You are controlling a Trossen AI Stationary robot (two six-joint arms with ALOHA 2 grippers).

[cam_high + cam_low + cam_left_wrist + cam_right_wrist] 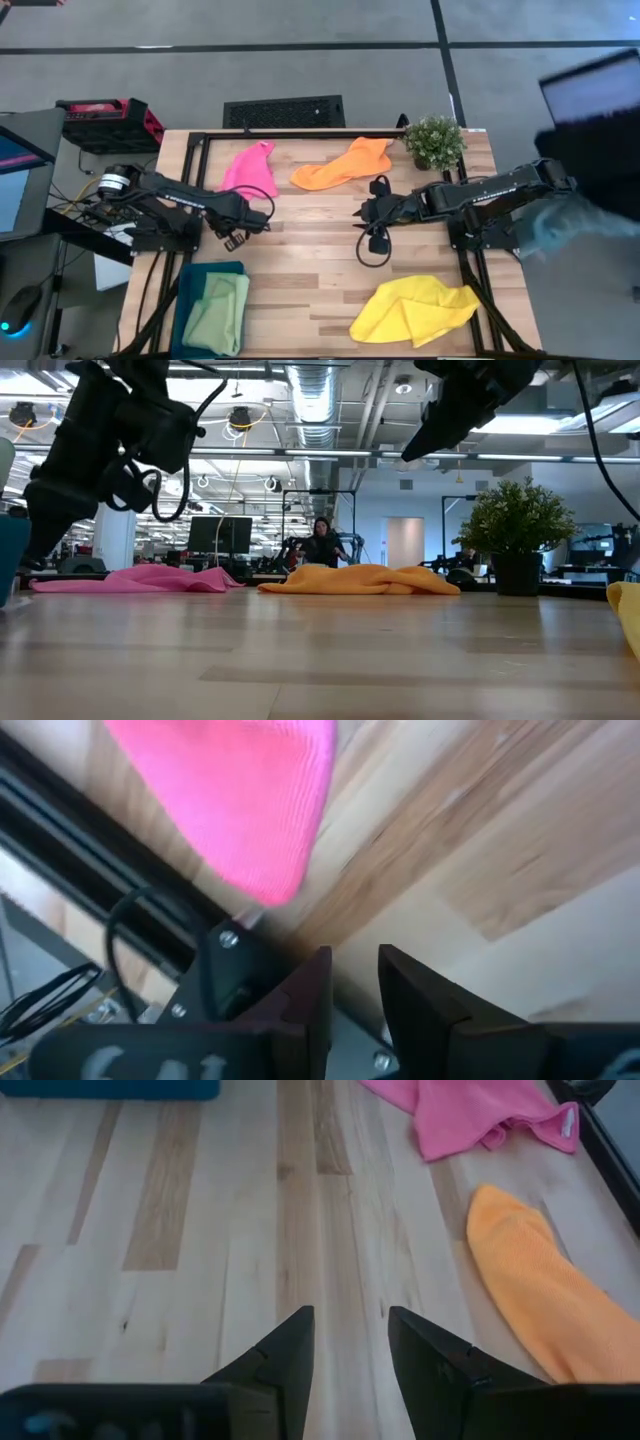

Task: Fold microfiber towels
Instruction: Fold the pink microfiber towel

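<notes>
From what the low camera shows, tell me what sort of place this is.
Most likely a robotics lab in an open-plan industrial office. Exposed ceiling ducts run overhead, a person sits at far workstations beside a monitor, and the butcher-block table sits in a dark metal frame with two arms mounted.

pink towel [250,168]: hot pink, plain | orange towel [345,164]: orange, plain | yellow towel [415,309]: bright yellow | green towel [219,314]: light green | bin [195,277]: teal | tabletop [310,260]: pale striped wood | plant [434,140]: green, black pot | arms: dark
</notes>
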